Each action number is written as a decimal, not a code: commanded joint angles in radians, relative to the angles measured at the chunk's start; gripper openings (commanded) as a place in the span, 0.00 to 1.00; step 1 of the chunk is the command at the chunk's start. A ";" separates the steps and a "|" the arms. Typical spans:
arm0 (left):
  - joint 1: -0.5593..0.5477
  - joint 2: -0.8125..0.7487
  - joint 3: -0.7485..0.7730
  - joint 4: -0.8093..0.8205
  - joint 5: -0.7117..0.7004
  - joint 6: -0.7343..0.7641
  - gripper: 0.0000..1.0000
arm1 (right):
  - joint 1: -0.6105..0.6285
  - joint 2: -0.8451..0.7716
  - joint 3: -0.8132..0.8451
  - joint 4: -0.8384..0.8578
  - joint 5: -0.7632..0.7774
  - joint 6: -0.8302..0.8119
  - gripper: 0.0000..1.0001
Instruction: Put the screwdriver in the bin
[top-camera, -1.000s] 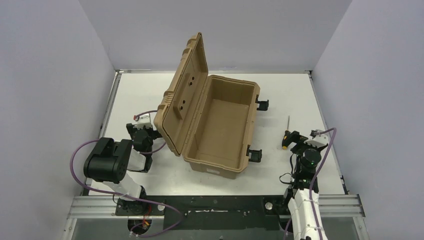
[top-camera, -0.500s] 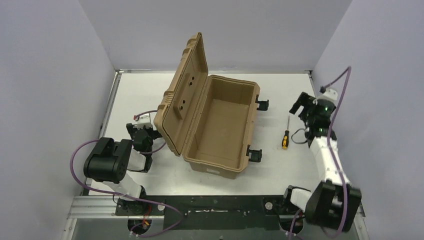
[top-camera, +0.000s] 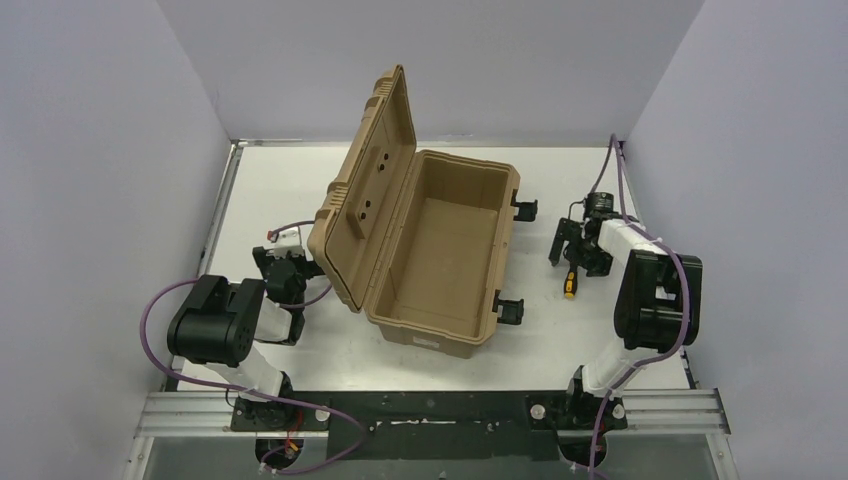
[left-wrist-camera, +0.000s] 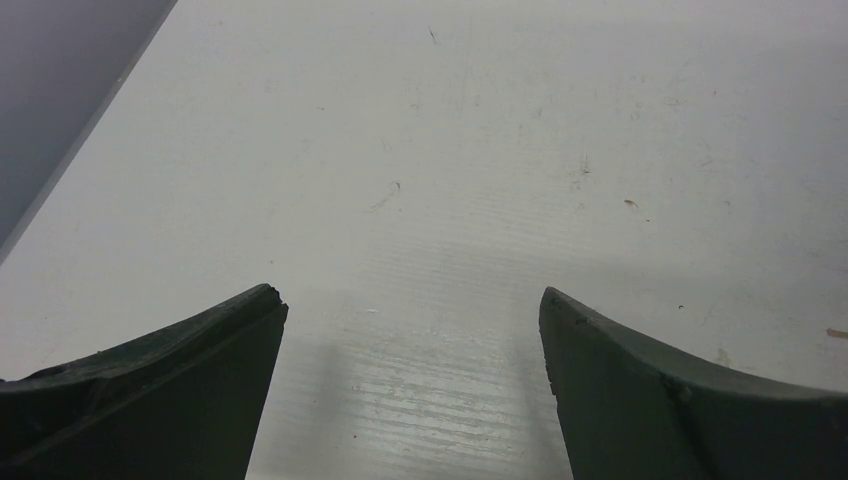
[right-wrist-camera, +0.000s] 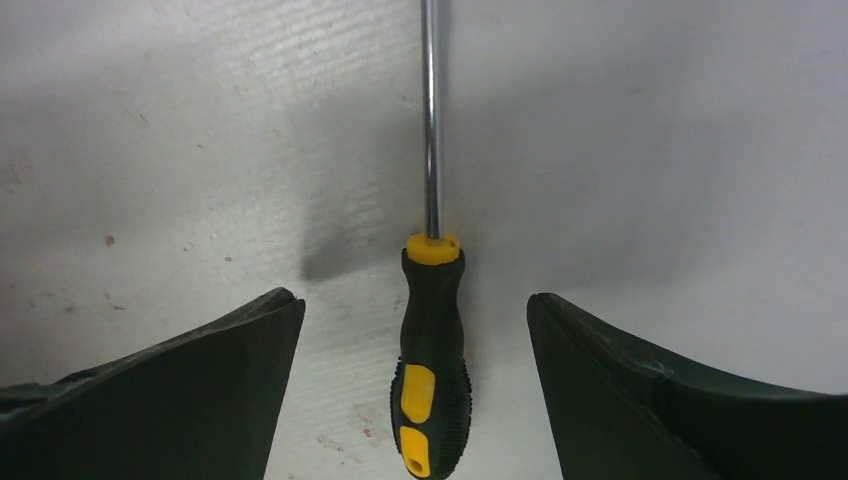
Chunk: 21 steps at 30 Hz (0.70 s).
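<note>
The screwdriver lies flat on the white table, black handle with yellow inserts toward the wrist camera and metal shaft pointing away. My right gripper is open, a finger on each side of the handle without touching it. From above, the right gripper hangs over the screwdriver, of which only the handle end shows. The tan bin stands open to the left of it, lid upright. My left gripper is open and empty over bare table, left of the lid.
The bin's black latches stick out toward the screwdriver from its right wall. The lid stands tall between the two arms. The right side wall is close behind the right arm.
The right arm has swung from the front right, up along the right wall, then down over the screwdriver. The screwdriver, bin and left arm have not moved.
</note>
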 joint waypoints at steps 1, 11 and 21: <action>0.003 -0.003 0.025 0.040 0.001 0.003 0.97 | 0.025 0.055 0.019 -0.043 0.056 -0.007 0.82; 0.004 -0.003 0.025 0.040 0.002 0.004 0.97 | 0.042 0.047 0.093 -0.109 0.091 -0.015 0.00; 0.005 -0.001 0.025 0.044 0.004 0.004 0.97 | 0.118 -0.015 0.708 -0.474 0.043 0.030 0.00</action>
